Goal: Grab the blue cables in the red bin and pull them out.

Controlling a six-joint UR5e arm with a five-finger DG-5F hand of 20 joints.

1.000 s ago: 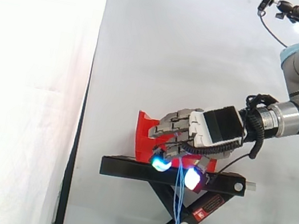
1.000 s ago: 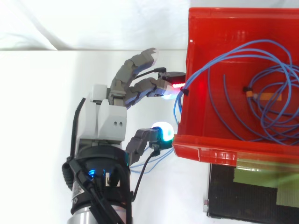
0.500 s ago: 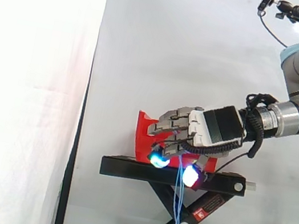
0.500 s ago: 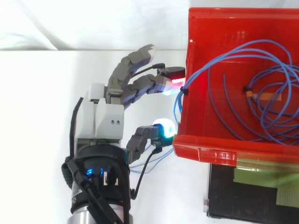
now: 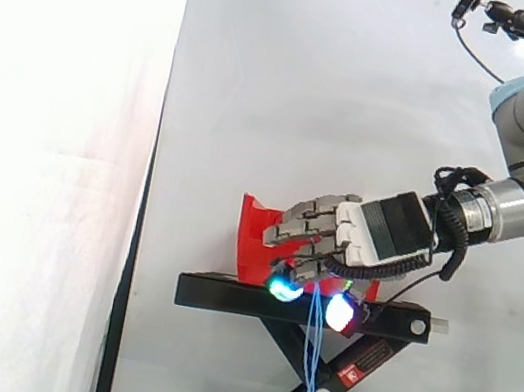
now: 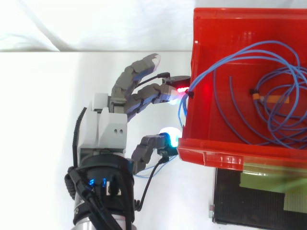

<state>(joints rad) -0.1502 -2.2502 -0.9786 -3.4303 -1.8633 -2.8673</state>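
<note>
Top view: your hand [image 6: 103, 132] sits just beside the left wall of the red bin [image 6: 225, 154]. It is not clenched. The fingers [image 6: 181, 89] are loosely bent, one of them reaching the wall, and the thumb [image 6: 167, 137] is well apart from them.

Most of the blue cables [image 6: 183, 106] lie coiled inside the bin. A few strands run over that wall and, in the side view, hang down past the black stand [image 5: 298, 307], between your fingertips.

- **Missed strands:** if you close now, you may catch only some of the hanging strands.
- **Dragged bin:** the coil looks tied together (there is a small tag on it). A hard pull could snag on the wall and drag or tip the bin off the stand.
</note>
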